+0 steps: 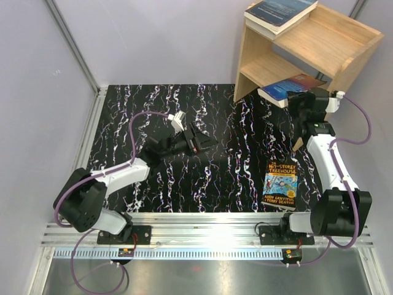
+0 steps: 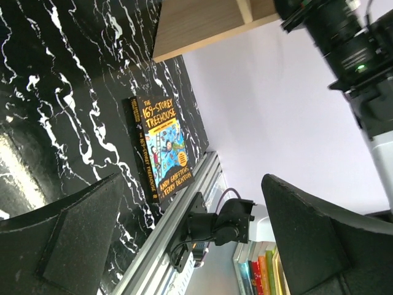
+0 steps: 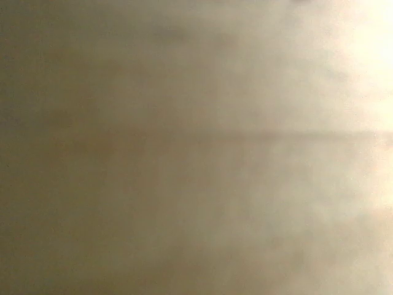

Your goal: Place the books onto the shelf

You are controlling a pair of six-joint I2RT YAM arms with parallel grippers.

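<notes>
Left arm (image 1: pixel 116 175) crouches low, left pincer (image 1: pixel 199 141) spread; right arm (image 1: pixel 328 163) stretches to the shelf (image 1: pixel 331 43), right pincer (image 1: pixel 302 101) pinching a blue book (image 1: pixel 284 89).

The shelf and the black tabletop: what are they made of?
The shelf looks like light, unpainted wood, matte with faint grain; solid or veneer is unclear. The tabletop is black with white marble-like veins; its sheen suggests stone or printed laminate.

The left arm (image 1: pixel 123 174) and right arm (image 1: pixel 325 157) both had white link shells between bulky black joint housings, each on a black base (image 1: pixel 132 233) bolted to a silver slotted rail (image 1: pixel 202 236). A purple cable (image 1: pixel 369 126) looped along each arm. A green light (image 2: pixel 360 66) glowed on the right arm's black wrist, and the left gripper (image 1: pixel 206 142) had black, grainy, wedge-shaped fingers (image 2: pixel 73 233).
</notes>
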